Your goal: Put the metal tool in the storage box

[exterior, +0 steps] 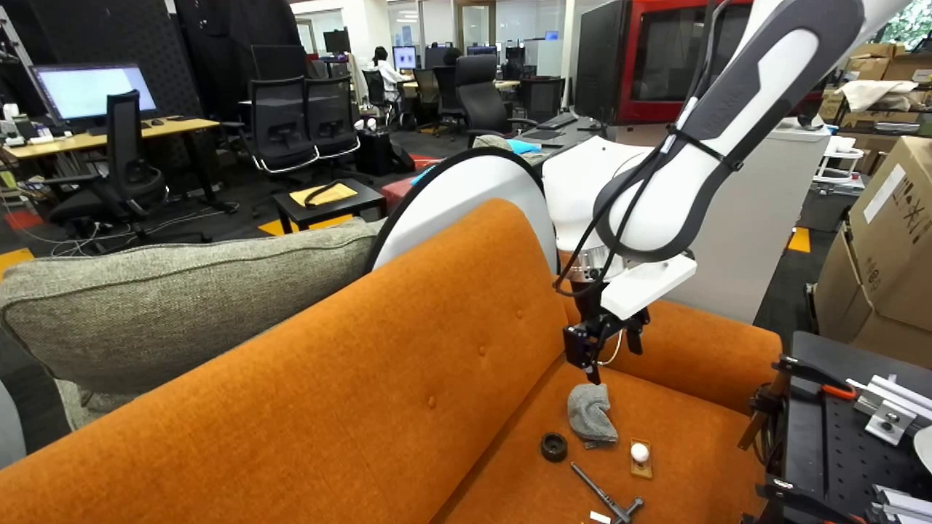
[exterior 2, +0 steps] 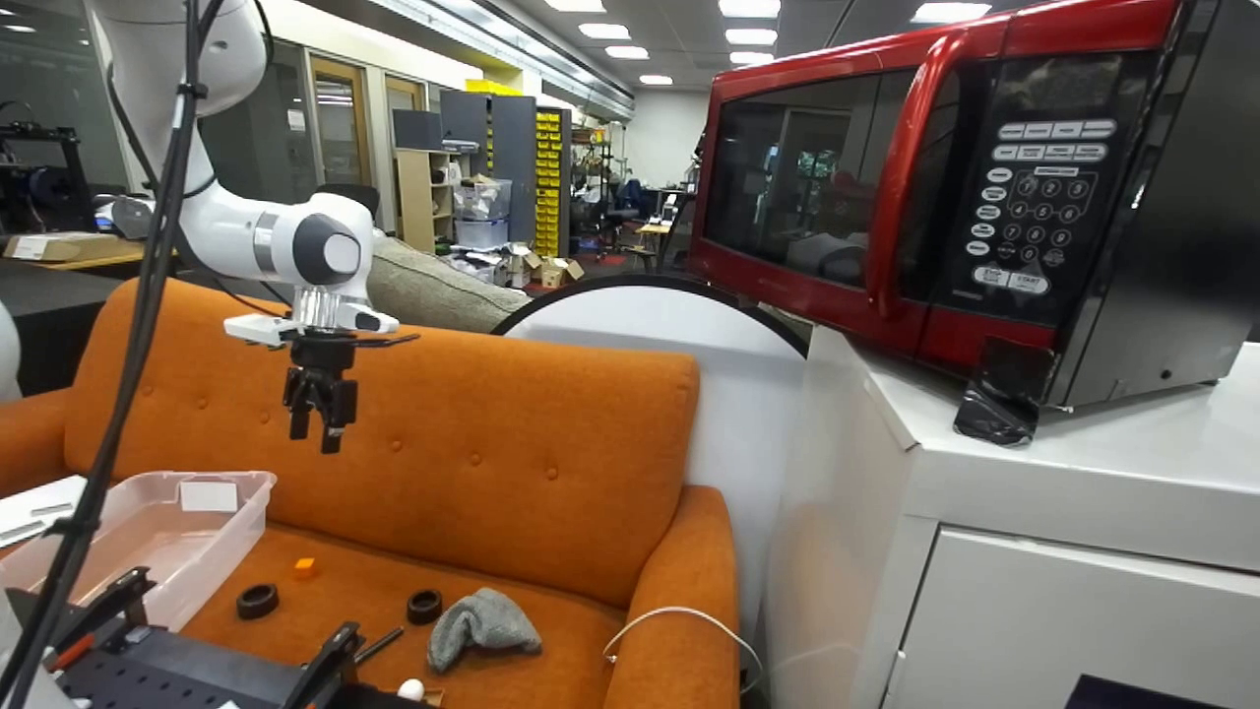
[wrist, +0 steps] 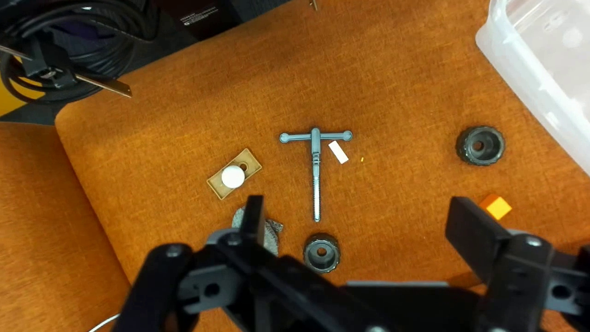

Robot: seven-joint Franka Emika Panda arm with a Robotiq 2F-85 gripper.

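I see the black gripper [wrist: 357,217] above the orange fabric sofa [exterior 2: 433,423], fingers [wrist: 254,219] spread wide. On the seat [wrist: 401,92] lies the grey T-shaped metal tool [wrist: 316,161], well apart from the translucent plastic storage box [wrist: 530,74].

Counted: two black rings [wrist: 489,147] [wrist: 329,257], one metal tool [wrist: 315,154], one storage box [wrist: 530,76]. One each: cloth [exterior 2: 482,625], ball [wrist: 233,176], orange block [wrist: 498,207].
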